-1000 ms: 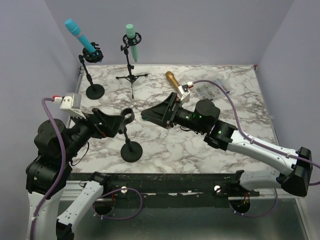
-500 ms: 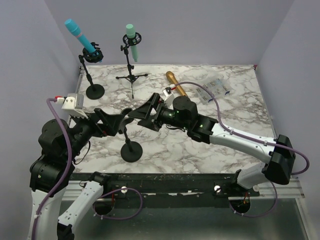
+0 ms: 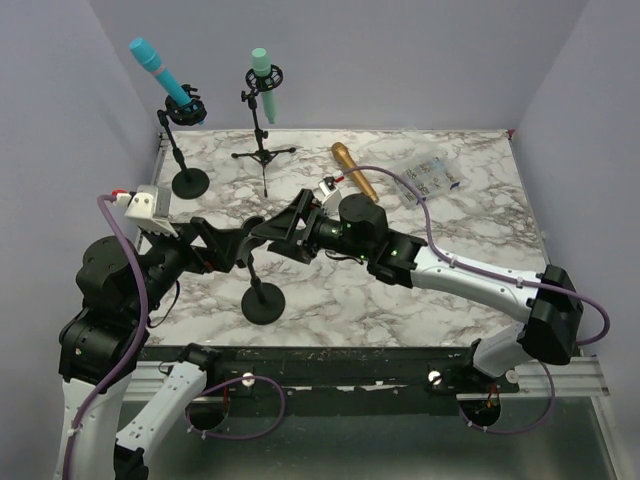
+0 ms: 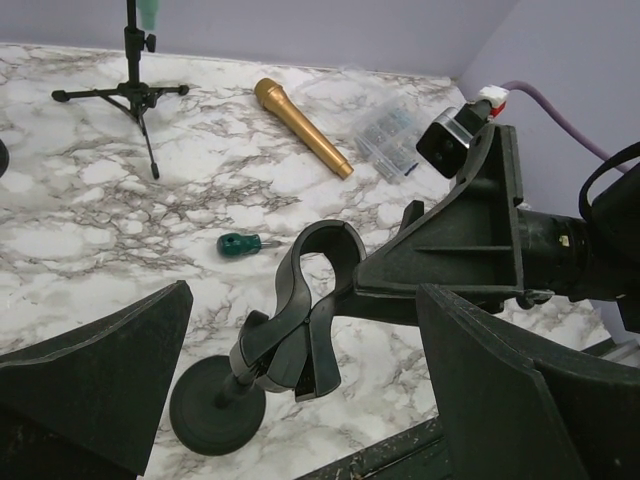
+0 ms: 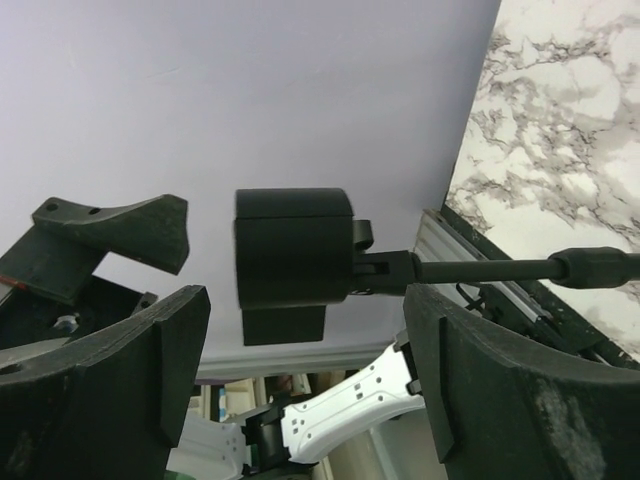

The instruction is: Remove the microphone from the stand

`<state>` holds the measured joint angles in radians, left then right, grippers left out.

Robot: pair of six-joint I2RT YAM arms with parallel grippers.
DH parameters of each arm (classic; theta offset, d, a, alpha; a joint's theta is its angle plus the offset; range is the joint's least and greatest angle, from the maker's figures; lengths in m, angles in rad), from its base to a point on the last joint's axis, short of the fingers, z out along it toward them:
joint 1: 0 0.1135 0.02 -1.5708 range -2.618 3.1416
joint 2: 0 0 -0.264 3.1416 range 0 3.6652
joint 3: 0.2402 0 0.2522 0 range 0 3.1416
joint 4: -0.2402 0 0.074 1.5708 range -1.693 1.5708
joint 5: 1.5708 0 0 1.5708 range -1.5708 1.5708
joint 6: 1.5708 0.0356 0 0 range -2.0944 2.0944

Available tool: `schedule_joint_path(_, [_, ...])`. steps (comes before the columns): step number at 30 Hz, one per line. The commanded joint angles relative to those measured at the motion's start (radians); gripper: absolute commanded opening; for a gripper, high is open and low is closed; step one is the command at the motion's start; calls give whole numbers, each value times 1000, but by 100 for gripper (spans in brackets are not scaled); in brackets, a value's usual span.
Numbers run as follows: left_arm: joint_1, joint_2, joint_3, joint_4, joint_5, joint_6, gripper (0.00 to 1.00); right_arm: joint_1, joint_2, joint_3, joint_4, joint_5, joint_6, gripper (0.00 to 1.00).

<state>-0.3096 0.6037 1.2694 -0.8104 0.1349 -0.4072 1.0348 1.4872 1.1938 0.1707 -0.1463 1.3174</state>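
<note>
Left gripper and right gripper gape wide around the clip of the black round-based stand. The gold microphone lies on the marble table.

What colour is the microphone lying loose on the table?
The microphone is gold; left wrist view shows it best.

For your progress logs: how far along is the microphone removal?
Done: gold metal microphone lies on the marble table; the near black stand's clip is empty. In hand: nothing; open left gripper and right gripper flank that clip. Left: perhaps blue microphone and green microphone, still clipped.
</note>
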Motion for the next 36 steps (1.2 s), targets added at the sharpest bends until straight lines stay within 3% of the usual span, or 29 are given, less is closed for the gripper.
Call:
schedule_joint_path(1, [-2,-2,-6,18,13,20,96,8,38,16,34,-23,-4,81])
schedule_joint_path(5, [-1,-2,-18,17,15,22,96,8,57,9,47,-21,0,79])
schedule_joint_path(14, [-1,-10,-37,20,17,34,96,6,102,-7,101,-57,35,61])
schedule_joint_path(18, [-1,-10,-42,20,21,34,96,6,90,-25,102,-41,42,46])
schedule_joint_path(22, [-2,-22,-55,23,21,31,96,6,78,-68,103,-23,57,38])
schedule_joint_path(36, [-1,-49,-104,31,15,27,96,6,128,-228,152,-49,110,36])
